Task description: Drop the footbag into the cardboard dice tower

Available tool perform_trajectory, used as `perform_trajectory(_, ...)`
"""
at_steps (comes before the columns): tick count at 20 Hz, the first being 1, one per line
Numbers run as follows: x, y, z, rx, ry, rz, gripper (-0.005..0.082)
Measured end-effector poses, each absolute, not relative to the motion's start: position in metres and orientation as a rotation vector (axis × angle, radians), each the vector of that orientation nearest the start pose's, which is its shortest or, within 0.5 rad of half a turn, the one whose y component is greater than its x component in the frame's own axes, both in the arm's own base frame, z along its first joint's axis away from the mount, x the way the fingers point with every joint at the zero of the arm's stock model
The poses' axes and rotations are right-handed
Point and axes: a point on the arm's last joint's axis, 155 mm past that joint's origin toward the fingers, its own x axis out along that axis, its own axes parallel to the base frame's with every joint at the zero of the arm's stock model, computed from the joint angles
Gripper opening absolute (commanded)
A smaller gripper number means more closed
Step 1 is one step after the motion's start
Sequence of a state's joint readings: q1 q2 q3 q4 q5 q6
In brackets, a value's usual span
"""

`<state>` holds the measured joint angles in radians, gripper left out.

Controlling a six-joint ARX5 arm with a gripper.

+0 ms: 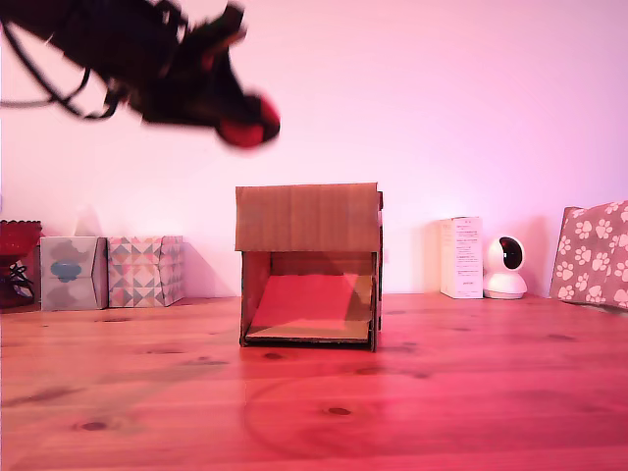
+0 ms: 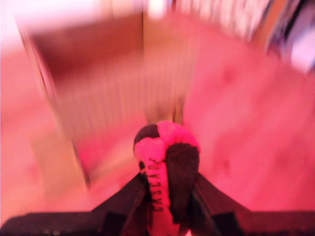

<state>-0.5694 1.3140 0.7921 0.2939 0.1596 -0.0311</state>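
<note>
Overhead, the pincer (image 1: 235, 116) grips the footbag (image 1: 247, 123), squeezed long and protruding past its fingertips. Below sits the cardboard dice tower (image 1: 308, 265), opening facing the exterior camera.

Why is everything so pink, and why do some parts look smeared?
Exterior view: a pink-red cast tints wall and wooden table; the dark gripper holding the red-and-black panelled footbag is motion-blurred, while the brown cardboard dice tower is sharp. Wrist view: the tower smears, the footbag stays fairly clear.
</note>
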Motion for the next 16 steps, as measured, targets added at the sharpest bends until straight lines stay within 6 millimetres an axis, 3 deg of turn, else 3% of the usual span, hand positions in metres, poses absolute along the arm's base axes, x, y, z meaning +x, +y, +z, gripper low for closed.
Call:
perform_trajectory(3,0.368,-0.268,0.238,0.016,0.228,-0.713,0.0093)
perform_trajectory(7,0.402,-0.289,0.261,0.016,0.216,-0.711,0.0093)
perform_trajectory(10,0.427,-0.305,0.265,0.029,0.264,-0.709,0.0095)
perform_trajectory(16,0.469,-0.319,0.204,0.076,0.486,-0.684,0.0095)
